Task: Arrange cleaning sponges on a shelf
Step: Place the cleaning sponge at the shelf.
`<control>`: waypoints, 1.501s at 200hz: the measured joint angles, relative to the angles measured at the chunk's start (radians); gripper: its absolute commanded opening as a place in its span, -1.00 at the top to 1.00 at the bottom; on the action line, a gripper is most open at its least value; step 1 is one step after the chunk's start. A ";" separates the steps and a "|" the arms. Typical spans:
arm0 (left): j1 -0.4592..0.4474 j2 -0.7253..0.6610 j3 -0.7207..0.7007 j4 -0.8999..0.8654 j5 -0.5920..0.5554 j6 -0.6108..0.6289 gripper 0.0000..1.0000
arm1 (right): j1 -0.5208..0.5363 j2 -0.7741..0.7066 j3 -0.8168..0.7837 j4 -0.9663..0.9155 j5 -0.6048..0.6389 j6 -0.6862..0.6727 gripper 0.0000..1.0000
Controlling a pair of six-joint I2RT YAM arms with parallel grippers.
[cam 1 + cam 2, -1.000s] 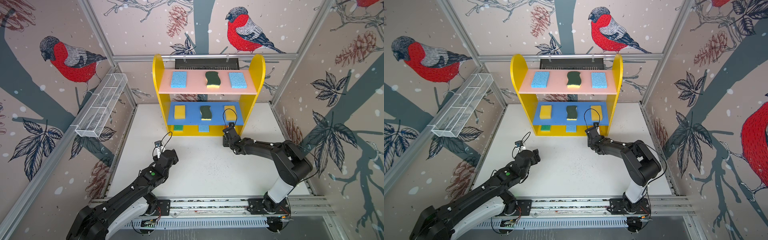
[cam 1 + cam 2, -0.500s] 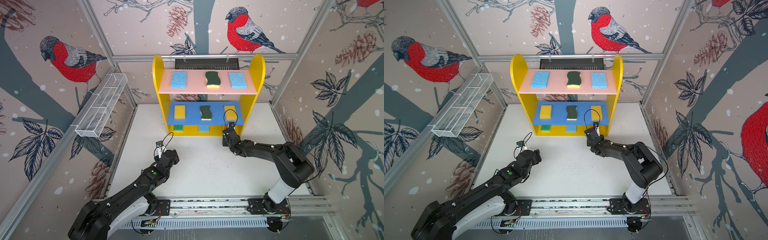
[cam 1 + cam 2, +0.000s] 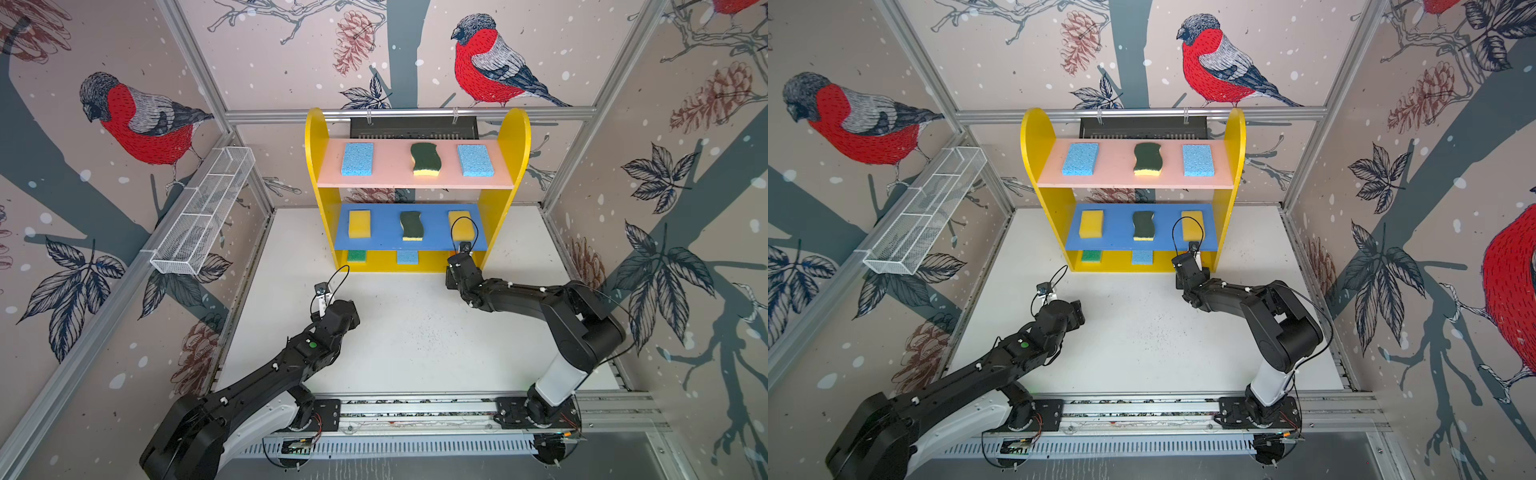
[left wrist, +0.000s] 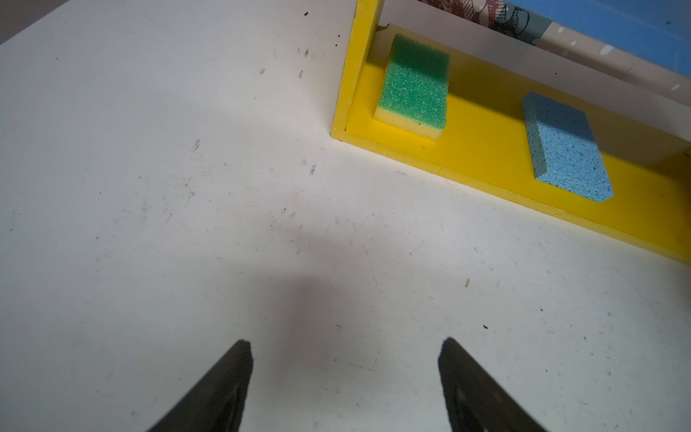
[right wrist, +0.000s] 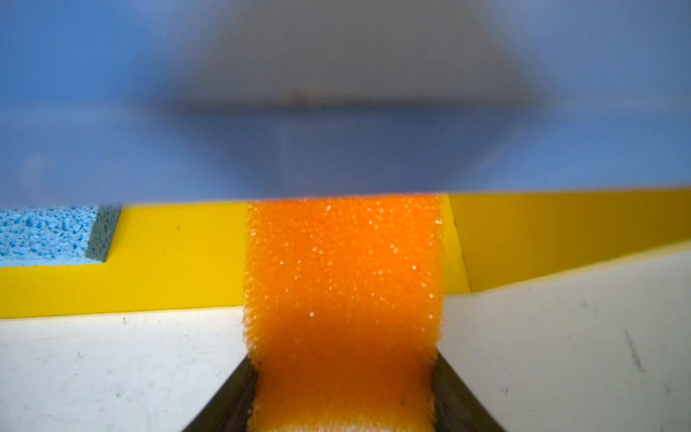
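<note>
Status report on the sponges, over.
Left hand open, empty. Right hand grips orange sponge at bottom of shelf. Nothing in the way.

The shelf [image 3: 313, 166] bears three sponges [image 3: 357, 159] on pink, three on blue, two on yellow; the orange sponge [image 5: 342, 276] straddles its bottom front edge.

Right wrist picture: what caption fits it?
Fingers hold an orange sponge at the yellow bottom shelf, near a light blue sponge.
</note>
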State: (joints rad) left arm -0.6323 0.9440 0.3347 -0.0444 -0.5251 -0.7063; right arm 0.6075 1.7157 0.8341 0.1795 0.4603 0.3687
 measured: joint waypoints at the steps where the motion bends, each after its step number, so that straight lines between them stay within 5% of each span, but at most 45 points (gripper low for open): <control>1: 0.000 0.001 0.000 0.001 0.000 0.000 -0.58 | 0.000 0.000 0.000 0.000 0.000 0.000 -0.30; 215: 0.000 0.071 0.001 0.036 0.007 0.000 -0.57 | -0.002 0.098 0.077 0.051 0.055 -0.002 -0.44; 300: 0.000 0.060 0.006 0.037 0.011 0.000 -0.57 | -0.001 0.031 0.062 -0.032 0.044 -0.004 -0.45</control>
State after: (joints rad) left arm -0.6323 1.0039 0.3412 -0.0078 -0.5144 -0.7067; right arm 0.6064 1.7462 0.8963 0.1478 0.5045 0.3649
